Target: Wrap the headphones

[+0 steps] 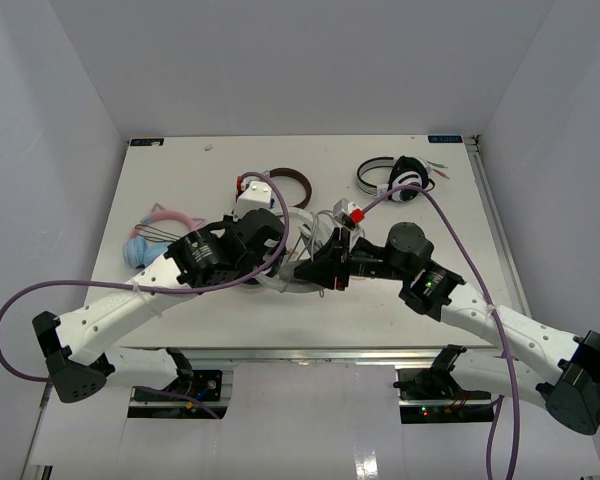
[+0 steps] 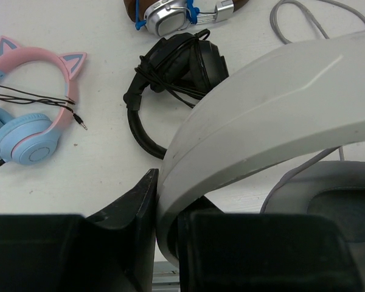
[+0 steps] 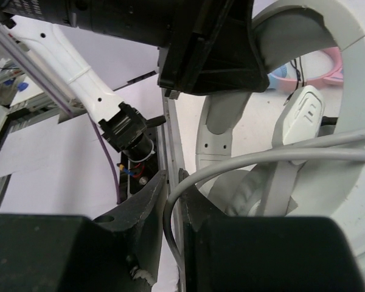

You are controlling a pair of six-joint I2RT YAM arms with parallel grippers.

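White on the wide band of the headphones [image 2: 274, 115], grey on the ear cup and on the thin cable [image 3: 280, 157]. Pink band, blue cups and blue-lined pink ears on the cat-ear headphones [image 2: 30, 121]. Solid black on the black headphones [image 2: 176, 67]. Brown and silver with blue ties on the fourth pair [image 2: 176, 15]. Purple on the arm cable [image 3: 111, 167]. Plain white on the table [image 1: 190, 165].

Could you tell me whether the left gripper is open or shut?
Shut on the headphones: in the left wrist view the left gripper pinches their wide white band between its fingers.
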